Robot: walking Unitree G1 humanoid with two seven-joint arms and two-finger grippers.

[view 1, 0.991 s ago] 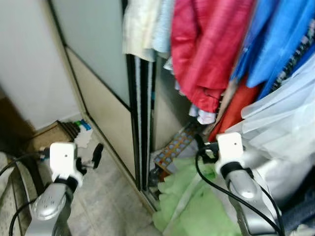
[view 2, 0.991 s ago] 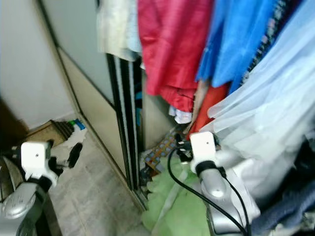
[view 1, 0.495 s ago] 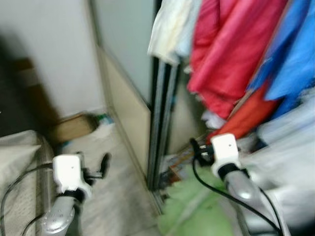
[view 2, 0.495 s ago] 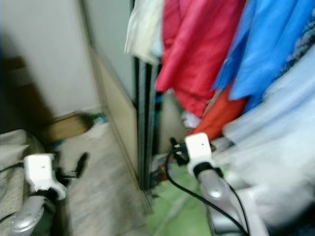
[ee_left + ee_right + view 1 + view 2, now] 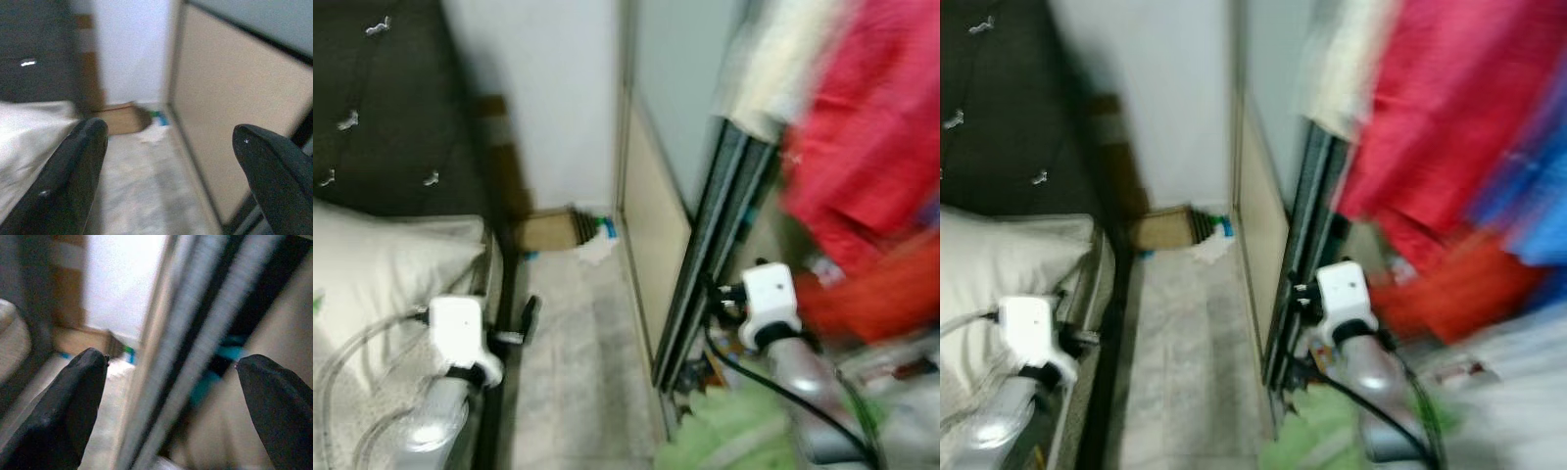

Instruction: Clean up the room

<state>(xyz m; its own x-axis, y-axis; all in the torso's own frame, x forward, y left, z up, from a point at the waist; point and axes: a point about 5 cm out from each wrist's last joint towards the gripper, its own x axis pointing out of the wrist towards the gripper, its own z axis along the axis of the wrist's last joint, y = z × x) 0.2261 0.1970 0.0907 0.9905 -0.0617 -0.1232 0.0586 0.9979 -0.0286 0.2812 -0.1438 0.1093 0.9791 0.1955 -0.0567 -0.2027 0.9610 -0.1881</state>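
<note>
My left gripper (image 5: pixel 528 319) is open and holds nothing; it hovers over the narrow floor strip beside the bed (image 5: pixel 372 284). Its wrist view has the two black fingers (image 5: pixel 73 181) wide apart, with a cardboard box (image 5: pixel 120 118) and a white crumpled item (image 5: pixel 155 131) on the floor ahead. My right gripper (image 5: pixel 715 295) is open too and sits close to the black track of the sliding wardrobe door (image 5: pixel 710 235). A green cloth (image 5: pixel 734 441) lies on the wardrobe floor below my right arm. The picture is blurred.
Red and pale clothes (image 5: pixel 862 127) hang in the wardrobe at the right. A dark tufted headboard (image 5: pixel 382 108) and a cream pillow (image 5: pixel 382 259) stand at the left. The cardboard box (image 5: pixel 546 230) sits against the white wall (image 5: pixel 548 88) at the aisle's far end.
The whole picture has swung to the left: the bed and headboard have come into view and the clothes have slid to the right edge. Both grippers have moved and turned too, still open.
</note>
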